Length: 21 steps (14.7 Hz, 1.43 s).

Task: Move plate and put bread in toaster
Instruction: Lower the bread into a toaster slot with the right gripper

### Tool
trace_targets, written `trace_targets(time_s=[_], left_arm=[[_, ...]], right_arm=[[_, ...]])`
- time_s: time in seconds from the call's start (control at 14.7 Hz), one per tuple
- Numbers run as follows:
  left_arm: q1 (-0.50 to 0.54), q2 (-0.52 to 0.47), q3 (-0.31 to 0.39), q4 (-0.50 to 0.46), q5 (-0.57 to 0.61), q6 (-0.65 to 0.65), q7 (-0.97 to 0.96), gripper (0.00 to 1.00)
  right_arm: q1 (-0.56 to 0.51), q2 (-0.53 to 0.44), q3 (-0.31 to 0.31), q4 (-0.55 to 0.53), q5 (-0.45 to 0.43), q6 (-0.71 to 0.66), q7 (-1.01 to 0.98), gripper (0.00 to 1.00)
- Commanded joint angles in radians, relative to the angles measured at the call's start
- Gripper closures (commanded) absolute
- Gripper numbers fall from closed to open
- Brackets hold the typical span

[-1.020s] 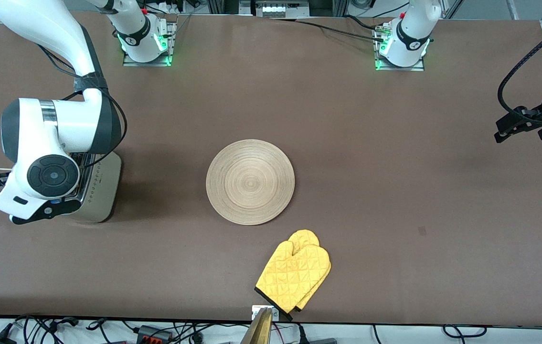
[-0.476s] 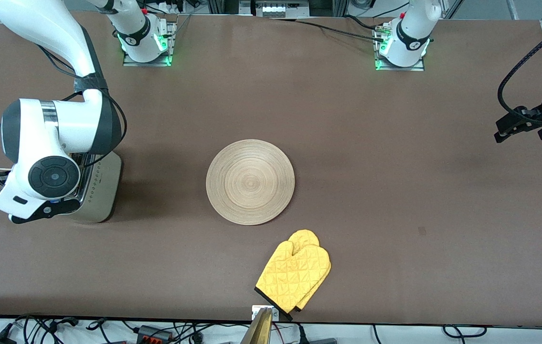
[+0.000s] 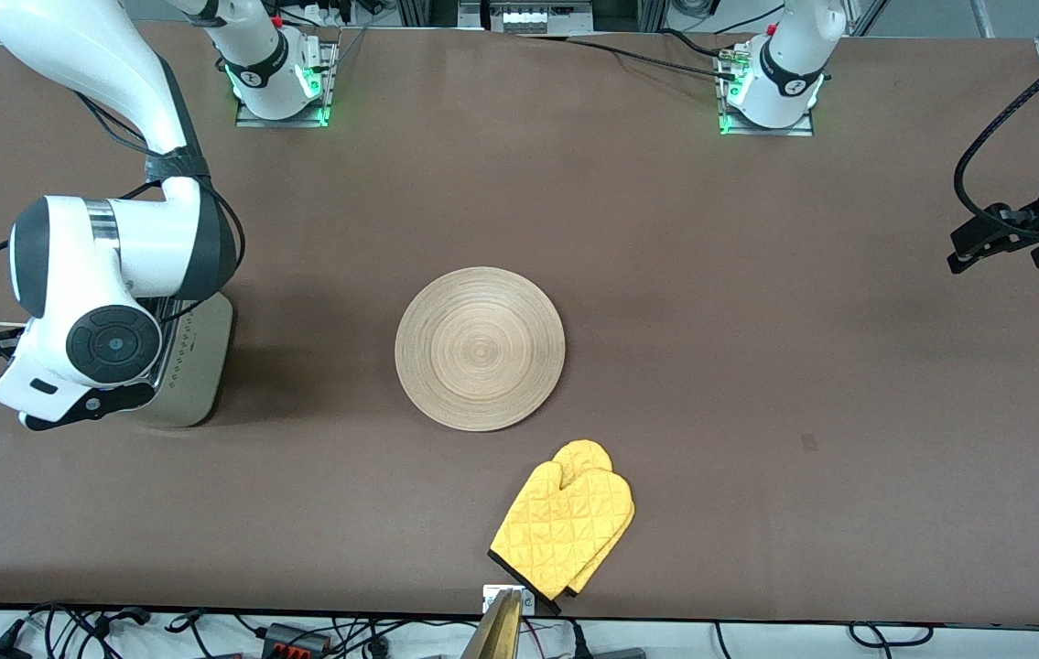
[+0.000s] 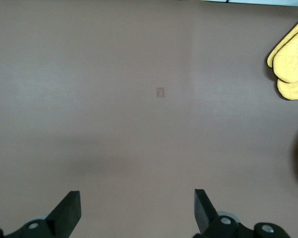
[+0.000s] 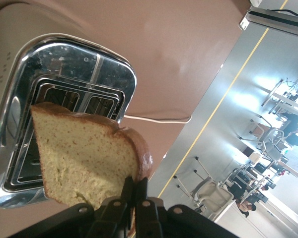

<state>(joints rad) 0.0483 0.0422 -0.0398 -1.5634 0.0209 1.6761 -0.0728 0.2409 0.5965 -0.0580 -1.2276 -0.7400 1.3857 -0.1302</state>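
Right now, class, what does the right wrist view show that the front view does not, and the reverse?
Only the right wrist view shows the bread pinched in the right gripper over the toaster's chrome slots.

Only the front view shows the plate, the yellow oven mitt and the left gripper, which waits at the table's edge.

Both show the toaster and the brown table.

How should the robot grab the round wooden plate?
Probably by its rim. The plate lies flat on the table, shallow, so only the thin edge offers a pinch. The left gripper, open over bare table, could come down and slip one finger under the side toward its own end. The right gripper holds the bread over the toaster.
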Motion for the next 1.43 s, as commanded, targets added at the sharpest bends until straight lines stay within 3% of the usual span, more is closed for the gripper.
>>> trace_targets(time_s=[0.0,0.82,1.36], left_arm=[[0.004,0.008,0.000,0.025,-0.012,-0.019,0.007,0.00],[0.004,0.008,0.000,0.025,-0.012,-0.021,0.007,0.00],[0.004,0.008,0.000,0.025,-0.012,-0.021,0.007,0.00]], right_arm=[[-0.002,-0.011,0.006,-0.027,-0.025,0.000,-0.009,1.00],[0.000,-0.029,0.006,-0.044,-0.048,-0.003,-0.057,1.00],[0.011,-0.006,0.014,-0.055,-0.012,0.019,0.079,1.00]])
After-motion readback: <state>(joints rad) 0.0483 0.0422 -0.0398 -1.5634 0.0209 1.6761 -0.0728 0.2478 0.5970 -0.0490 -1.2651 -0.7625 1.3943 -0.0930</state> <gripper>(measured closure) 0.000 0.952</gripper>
